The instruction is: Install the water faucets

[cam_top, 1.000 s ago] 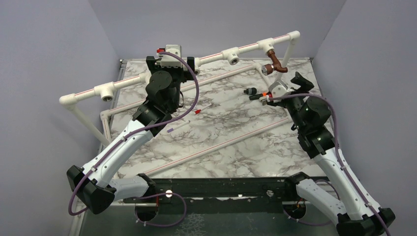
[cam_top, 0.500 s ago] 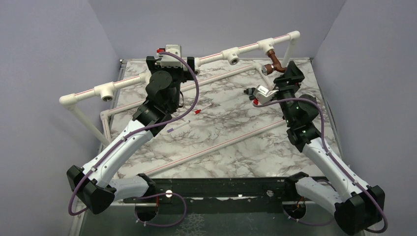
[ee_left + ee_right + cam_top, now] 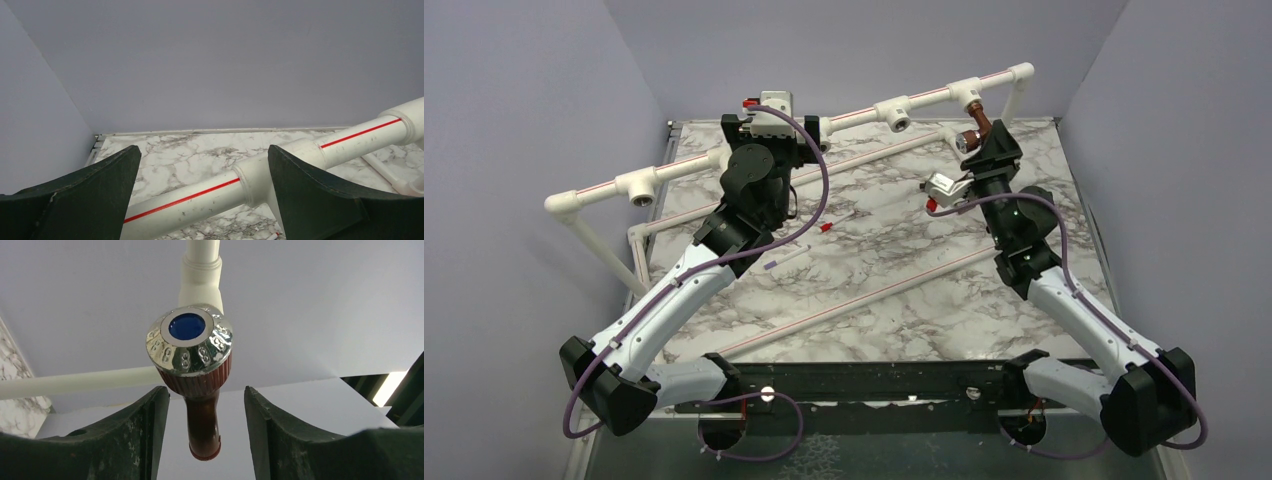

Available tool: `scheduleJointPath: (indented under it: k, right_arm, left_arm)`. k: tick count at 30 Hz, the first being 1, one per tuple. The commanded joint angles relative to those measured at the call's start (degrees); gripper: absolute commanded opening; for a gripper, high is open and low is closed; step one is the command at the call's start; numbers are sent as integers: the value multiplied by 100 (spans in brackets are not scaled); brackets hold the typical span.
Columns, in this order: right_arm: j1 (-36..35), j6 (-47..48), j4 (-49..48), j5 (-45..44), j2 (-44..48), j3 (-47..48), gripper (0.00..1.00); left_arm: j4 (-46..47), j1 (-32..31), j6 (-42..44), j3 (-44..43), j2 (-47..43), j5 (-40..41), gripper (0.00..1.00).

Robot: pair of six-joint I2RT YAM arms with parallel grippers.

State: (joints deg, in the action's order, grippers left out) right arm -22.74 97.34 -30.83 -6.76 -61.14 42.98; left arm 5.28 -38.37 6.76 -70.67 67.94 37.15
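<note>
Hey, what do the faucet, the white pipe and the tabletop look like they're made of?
Faucet: looks like metal with a glossy copper-brown finish, ribbed collar, mirror-bright chrome-like cap with a blue centre.
Pipe: matte white plastic, likely, with a red stripe and scuffs.
Tabletop: marble pattern, grey veins on white; stone or printed laminate, cannot tell.

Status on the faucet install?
Left gripper open, near pipe. Right gripper open, flanking faucet, no contact. Faucet hangs from white fitting. No obstruction seen.
</note>
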Motion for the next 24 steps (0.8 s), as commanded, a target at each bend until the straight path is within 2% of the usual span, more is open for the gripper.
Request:
scheduleJointPath:
  k: [1,5,12,16,24]
  right_arm:
    - [-76,42,-549,138,-109,219,58]
    - [-97,-473,-611,225,-160,292,45]
    - [-129,-1561,-592,304,-147,297,2]
    - [-188,-2743,-633,409,-39,312,1]
    - [-190,-6405,-536,33,133,703,1]
  left_arm:
    - [-643,-35,68,221,199,-69,99]
    - [-642,-34,63,221,211,-76,99]
    - [-642,-36,70,227,219,-67,99]
    - [-638,-33,71,230,236,-69,99]
    - [-635,-39,67,236,228,-80,99]
